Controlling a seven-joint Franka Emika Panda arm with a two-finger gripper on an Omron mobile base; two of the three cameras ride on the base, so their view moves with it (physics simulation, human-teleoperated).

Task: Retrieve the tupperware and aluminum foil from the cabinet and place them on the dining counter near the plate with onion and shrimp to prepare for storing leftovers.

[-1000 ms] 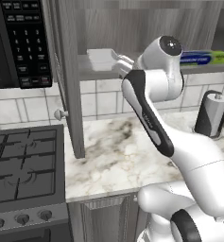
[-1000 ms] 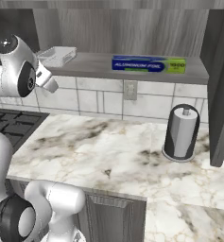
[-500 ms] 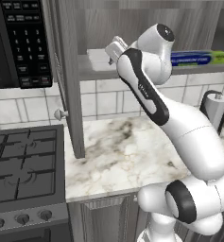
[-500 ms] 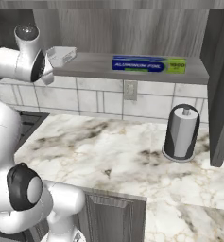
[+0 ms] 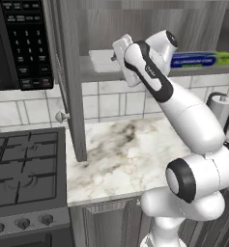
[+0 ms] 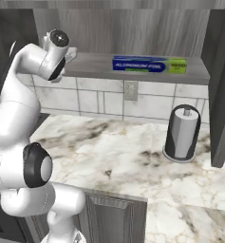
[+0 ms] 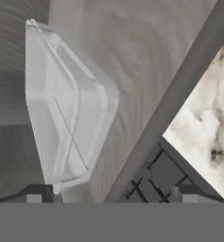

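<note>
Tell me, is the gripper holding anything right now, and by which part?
Nothing is held. The gripper is open above the cabinet shelf, and the tupperware lies on the shelf ahead of the fingertips, one tip near its corner.

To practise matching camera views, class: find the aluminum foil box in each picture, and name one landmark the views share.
Left base view: aluminum foil at upper right, lying on the cabinet shelf.
Right base view: top centre, lying on the same shelf.
Hand view: not in it.
Shared landmark: the grey wood-grain cabinet shelf.
</note>
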